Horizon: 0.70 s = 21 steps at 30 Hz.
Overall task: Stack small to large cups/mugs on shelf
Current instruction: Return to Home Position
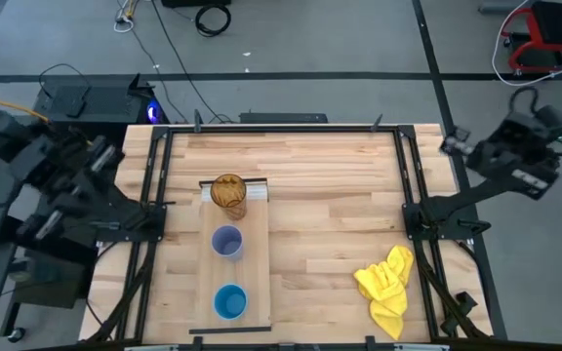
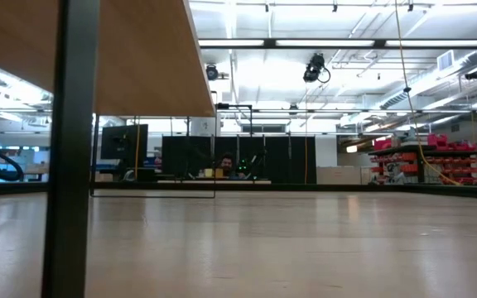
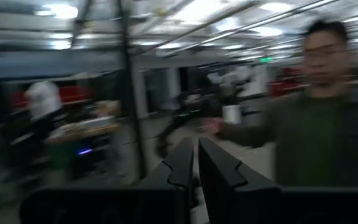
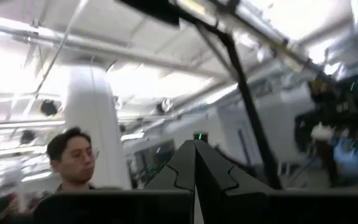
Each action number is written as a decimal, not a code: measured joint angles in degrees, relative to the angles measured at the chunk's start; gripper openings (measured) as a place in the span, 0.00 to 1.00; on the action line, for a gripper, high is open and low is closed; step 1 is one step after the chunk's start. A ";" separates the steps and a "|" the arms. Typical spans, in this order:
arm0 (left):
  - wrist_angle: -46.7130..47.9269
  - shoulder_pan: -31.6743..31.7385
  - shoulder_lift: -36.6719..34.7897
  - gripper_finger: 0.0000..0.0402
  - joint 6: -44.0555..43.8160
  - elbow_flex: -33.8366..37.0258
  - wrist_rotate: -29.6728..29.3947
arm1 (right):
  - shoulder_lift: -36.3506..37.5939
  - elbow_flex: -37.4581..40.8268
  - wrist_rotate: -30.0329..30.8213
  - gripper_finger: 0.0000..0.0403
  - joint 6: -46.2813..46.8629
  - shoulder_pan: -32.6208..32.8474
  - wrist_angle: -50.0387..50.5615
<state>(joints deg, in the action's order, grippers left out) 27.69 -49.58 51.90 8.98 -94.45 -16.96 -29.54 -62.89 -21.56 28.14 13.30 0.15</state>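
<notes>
High view shows the shelf standing on the tabletop with three cups upright on it in a row, each apart from the next; the amber tumbler stands at the shelf's white-strip end, the lavender cup at its middle, the blue cup near its other end; a yellow cloth lies well apart from the shelf; the left gripper, off the tabletop on the shelf's nearer side, is all but closed and empty; the right gripper, off the tabletop on the side away from the shelf, is pressed closed, holding nothing.
</notes>
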 joint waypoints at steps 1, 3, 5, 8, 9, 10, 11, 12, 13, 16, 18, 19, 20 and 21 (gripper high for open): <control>0.69 1.10 -0.35 0.08 0.04 -0.02 -1.25 | 1.14 0.00 0.50 0.02 -0.77 -0.02 0.03; 2.28 3.16 -1.26 0.07 0.32 0.00 -1.95 | 3.05 -0.11 0.71 0.02 -2.26 -0.02 0.16; 2.67 4.91 -2.30 0.06 0.23 0.04 -1.87 | 4.65 -0.08 1.62 0.02 -3.69 -0.02 1.07; 4.24 6.70 -4.28 0.06 0.04 0.07 -1.80 | 7.02 -0.07 4.36 0.02 -6.43 -0.02 3.61; 5.69 7.22 -5.08 0.07 -0.10 0.07 -1.99 | 7.78 -0.07 5.50 0.02 -7.19 -0.02 4.87; 6.85 7.70 -5.86 0.07 -0.81 0.16 -2.67 | 8.42 -0.07 6.57 0.02 -7.68 -0.02 6.36; 7.09 8.16 -6.77 0.07 -1.23 0.73 -3.84 | 9.00 -0.07 7.84 0.02 -8.31 -0.02 7.92; 7.29 8.56 -7.97 0.08 -1.76 1.57 -5.33 | 9.50 -0.03 9.18 0.02 -8.64 -0.02 9.36; 7.21 8.93 -9.39 0.08 -2.45 2.73 -7.10 | 10.00 0.02 10.52 0.02 -8.75 -0.02 10.25; 3.57 9.47 -14.23 0.09 -2.08 7.49 -8.78 | 11.38 -0.06 13.51 0.02 -9.07 -0.02 10.58; 1.64 9.54 -17.62 0.09 -1.07 11.11 -9.02 | 11.91 -0.09 13.64 0.02 -9.66 -0.02 10.86; 1.05 9.53 -19.25 0.08 -1.04 13.11 -9.11 | 12.16 -0.04 13.77 0.02 -9.77 -0.02 11.23; 0.45 9.53 -20.94 0.08 -1.13 15.21 -9.43 | 12.47 0.00 14.27 0.02 -9.91 -0.02 11.73; -0.60 9.53 -22.63 0.07 -1.36 17.44 -10.29 | 12.84 0.00 15.06 0.02 -9.92 -0.02 12.01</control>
<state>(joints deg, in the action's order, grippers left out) 27.09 -40.05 29.27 7.62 -77.02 -27.26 -16.70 -62.89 -6.50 18.22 13.28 12.16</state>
